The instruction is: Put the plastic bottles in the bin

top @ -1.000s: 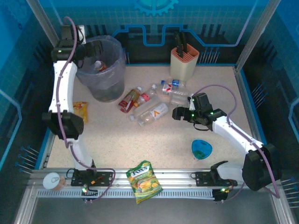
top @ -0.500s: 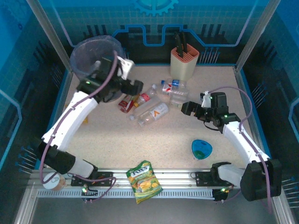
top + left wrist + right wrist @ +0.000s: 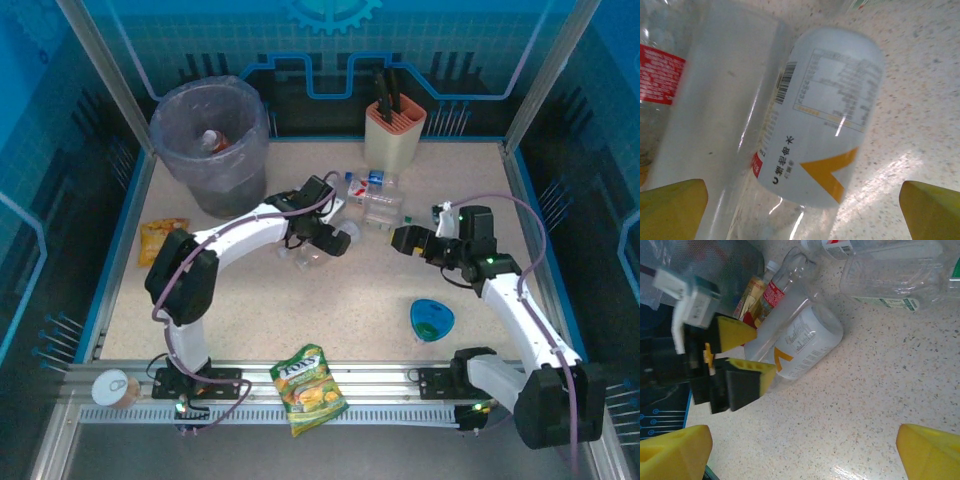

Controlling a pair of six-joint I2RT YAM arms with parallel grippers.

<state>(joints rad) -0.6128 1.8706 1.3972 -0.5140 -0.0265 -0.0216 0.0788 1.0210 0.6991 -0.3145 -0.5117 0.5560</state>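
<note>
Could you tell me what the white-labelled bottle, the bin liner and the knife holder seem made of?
The white-labelled bottle looks like clear glossy plastic: it is see-through with glints, and its label looks like printed film. The bin liner is thin translucent plastic, crinkled. The knife holder is probably matte moulded plastic, peach and ribbed.

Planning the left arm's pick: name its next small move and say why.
Probably lower the left gripper and close it on the white-labelled bottle. Its fingers stand open on either side of that bottle, which lies flat on the table, not yet gripped, so a short descent should seat it between them.
</note>
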